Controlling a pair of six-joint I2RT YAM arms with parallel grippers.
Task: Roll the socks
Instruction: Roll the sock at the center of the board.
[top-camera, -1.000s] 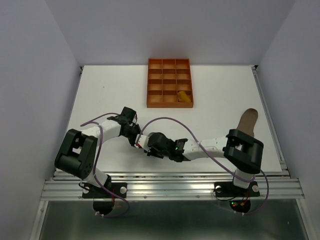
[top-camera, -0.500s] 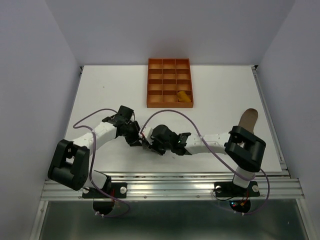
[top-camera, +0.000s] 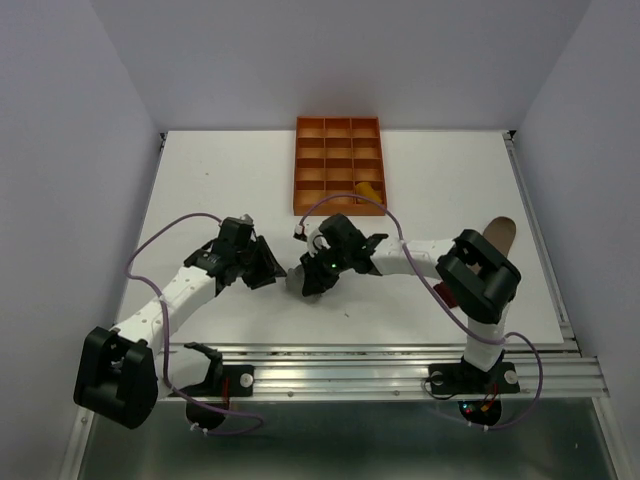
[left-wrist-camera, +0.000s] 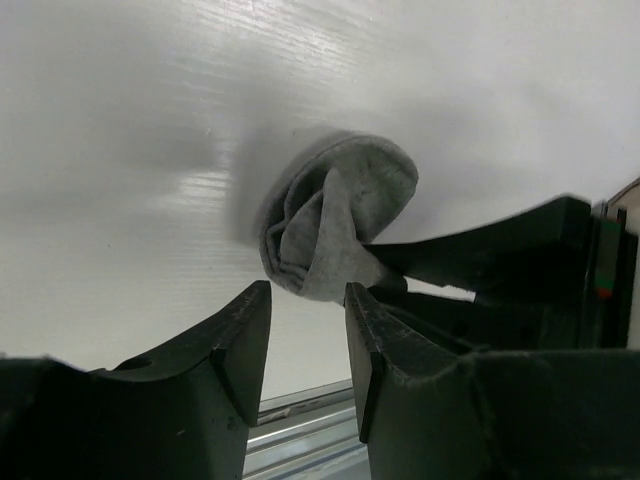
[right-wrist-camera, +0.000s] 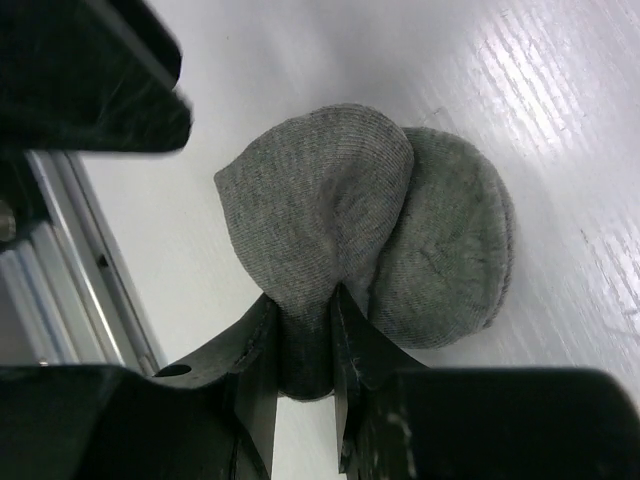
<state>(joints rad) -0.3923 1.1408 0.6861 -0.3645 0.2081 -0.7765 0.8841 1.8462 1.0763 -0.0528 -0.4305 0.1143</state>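
Observation:
A grey sock (right-wrist-camera: 360, 230), rolled into a ball, rests on the white table in front of the tray. My right gripper (right-wrist-camera: 305, 340) is shut on a fold of it at the near side. In the top view the grey sock (top-camera: 296, 281) shows pale under the right gripper (top-camera: 304, 282). My left gripper (left-wrist-camera: 307, 300) stands open just short of the grey sock (left-wrist-camera: 335, 215), nothing between its fingers; in the top view this left gripper (top-camera: 272, 268) sits to the sock's left. A mustard yellow sock (top-camera: 368, 190) lies in a tray compartment. A taupe-brown sock (top-camera: 499, 233) lies flat at the right, partly hidden by my right arm.
The orange compartmented tray (top-camera: 300, 170) stands at the back middle of the table. The metal rail at the table's near edge (left-wrist-camera: 300, 420) runs close behind the left gripper. Cables loop above both arms.
The left gripper has opened, let go of the grey sock and drawn back to the left. The right gripper has stayed closed on the sock and kept it near the same spot.

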